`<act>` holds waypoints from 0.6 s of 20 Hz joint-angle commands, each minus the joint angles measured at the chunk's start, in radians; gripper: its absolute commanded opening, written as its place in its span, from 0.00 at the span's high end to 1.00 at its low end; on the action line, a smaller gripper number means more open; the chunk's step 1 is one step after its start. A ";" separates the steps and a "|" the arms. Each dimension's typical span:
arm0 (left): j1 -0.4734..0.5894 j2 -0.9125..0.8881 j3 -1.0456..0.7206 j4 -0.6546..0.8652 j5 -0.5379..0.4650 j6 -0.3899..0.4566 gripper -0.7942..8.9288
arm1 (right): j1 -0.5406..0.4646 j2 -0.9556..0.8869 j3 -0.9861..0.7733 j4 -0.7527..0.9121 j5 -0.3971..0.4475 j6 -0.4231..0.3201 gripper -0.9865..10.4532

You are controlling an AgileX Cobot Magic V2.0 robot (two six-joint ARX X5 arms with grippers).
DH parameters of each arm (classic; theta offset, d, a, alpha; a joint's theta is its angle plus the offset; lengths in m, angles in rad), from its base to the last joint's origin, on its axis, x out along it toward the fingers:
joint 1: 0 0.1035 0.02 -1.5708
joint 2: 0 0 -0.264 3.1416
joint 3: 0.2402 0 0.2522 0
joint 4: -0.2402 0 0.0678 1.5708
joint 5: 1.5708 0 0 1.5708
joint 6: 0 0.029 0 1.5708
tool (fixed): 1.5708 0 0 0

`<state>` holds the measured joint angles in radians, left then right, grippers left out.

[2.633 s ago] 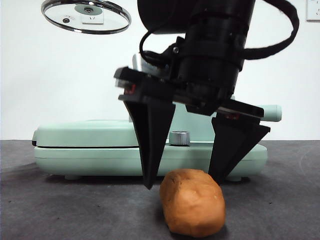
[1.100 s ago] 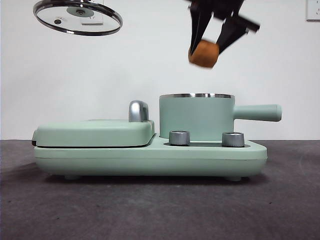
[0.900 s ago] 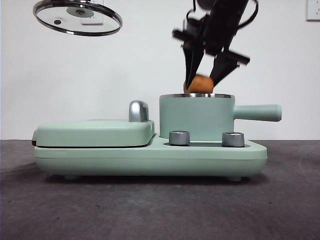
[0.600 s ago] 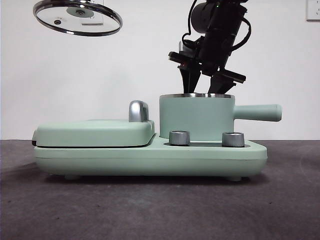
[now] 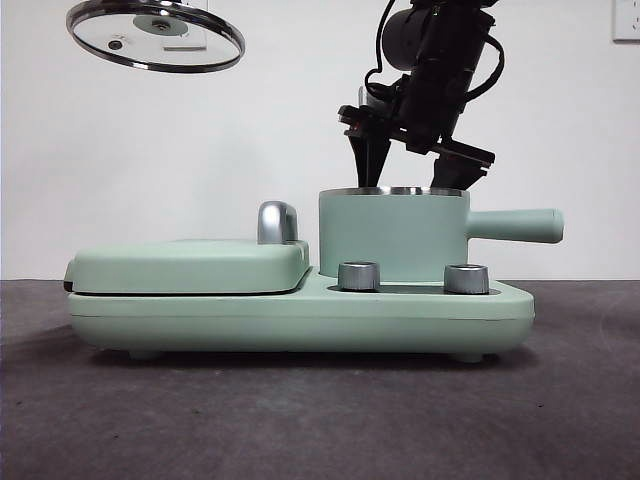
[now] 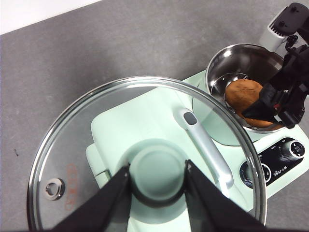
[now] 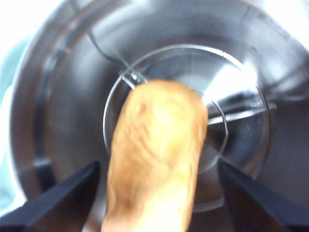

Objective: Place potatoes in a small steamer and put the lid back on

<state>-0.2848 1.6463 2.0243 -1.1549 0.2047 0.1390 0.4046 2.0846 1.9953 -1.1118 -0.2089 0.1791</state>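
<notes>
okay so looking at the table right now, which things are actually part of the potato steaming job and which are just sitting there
Part of the job:
- potato, inside the steamer
- small steamer
- lid, held up by the left gripper
- right gripper, jaws open above the steamer

Just there:
- griddle cover with its chrome handle
- two knobs
- table

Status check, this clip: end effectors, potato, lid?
Right end effector open over steamer. Potato inside, released. Left end effector shut on lid, aloft. Nothing obstructing.

Low front camera looks level; the right wrist camera looks down into the steamer (image 6: 244, 63), the left one down through the lid onto the griddle cover.
</notes>
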 commanded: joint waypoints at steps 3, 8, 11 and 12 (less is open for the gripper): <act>-0.008 0.008 0.022 0.027 0.064 0.006 0.90 | 0.006 0.019 0.154 -0.104 0.009 -0.008 0.50; -0.030 0.008 0.022 0.025 0.067 0.007 0.90 | 0.026 -0.024 0.311 -0.301 0.098 -0.028 0.49; -0.047 0.008 0.022 0.026 0.067 0.007 0.90 | 0.040 -0.118 0.292 -0.308 0.134 -0.049 0.49; -0.054 0.008 0.022 0.027 0.067 0.007 0.90 | 0.048 -0.156 0.277 -0.308 0.136 -0.062 0.49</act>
<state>-0.3340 1.6463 2.0239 -1.1545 0.2634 0.1390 0.4450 1.9270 2.2524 -1.3426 -0.0750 0.1387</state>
